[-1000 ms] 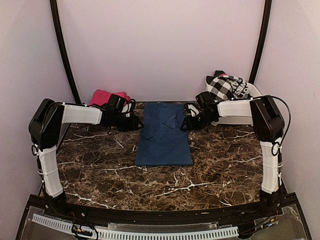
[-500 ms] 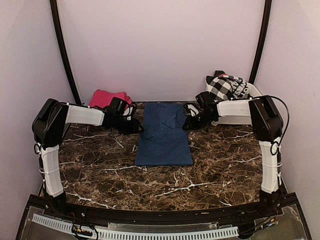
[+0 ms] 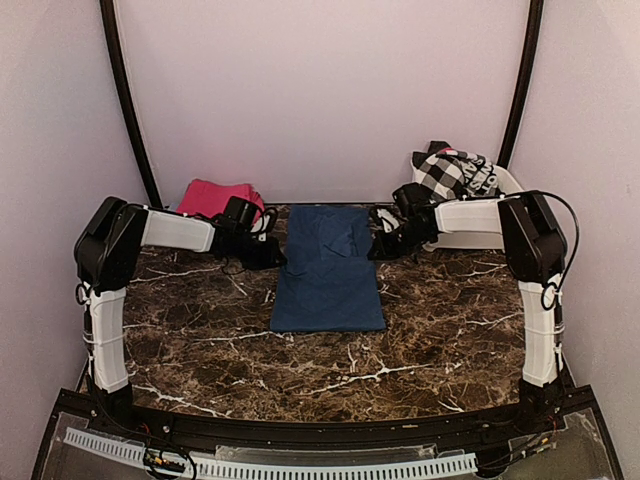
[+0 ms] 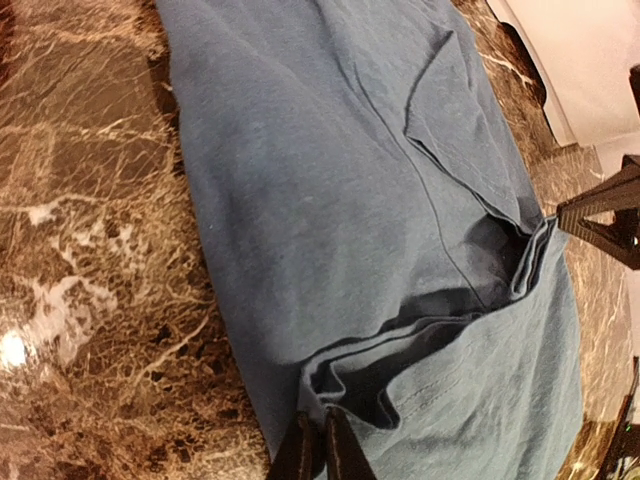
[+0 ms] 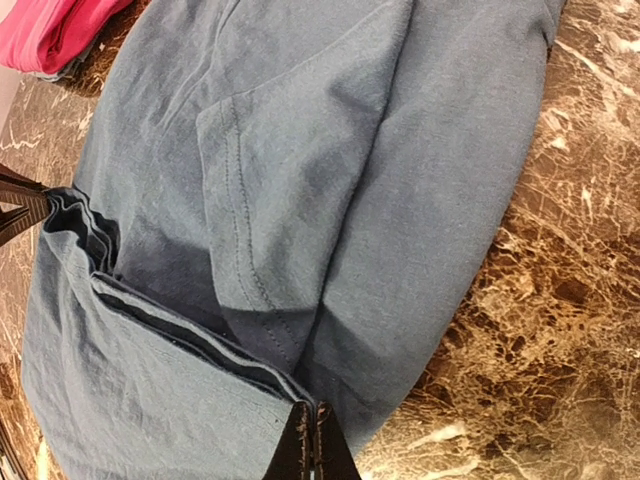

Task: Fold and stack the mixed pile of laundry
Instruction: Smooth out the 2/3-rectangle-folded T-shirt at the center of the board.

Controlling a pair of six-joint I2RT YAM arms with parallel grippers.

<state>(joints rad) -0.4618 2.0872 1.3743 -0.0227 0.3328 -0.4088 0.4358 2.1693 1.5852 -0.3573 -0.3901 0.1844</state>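
Note:
A navy-blue sheet (image 3: 328, 268) lies folded lengthwise on the marble table (image 3: 200, 330). My left gripper (image 3: 274, 254) is shut on a layered fold at its left edge, seen in the left wrist view (image 4: 321, 440) on the blue cloth (image 4: 330, 180). My right gripper (image 3: 374, 248) is shut on the fold at the right edge, seen in the right wrist view (image 5: 311, 435) on the cloth (image 5: 300, 170). A magenta-pink cloth (image 3: 212, 196) lies at the back left and shows in the right wrist view (image 5: 45, 30). A black-and-white checked garment (image 3: 452, 172) sits at the back right.
A white plastic tub (image 3: 505, 195) at the back right holds the checked garment, close behind my right arm. Black frame posts (image 3: 125, 100) stand at both back corners. The tub's white edge shows in the left wrist view (image 4: 580, 50).
The left gripper has moved slightly down at the sheet's edge, and the right gripper has stayed nearly still. The sheet's front part has stayed flat.

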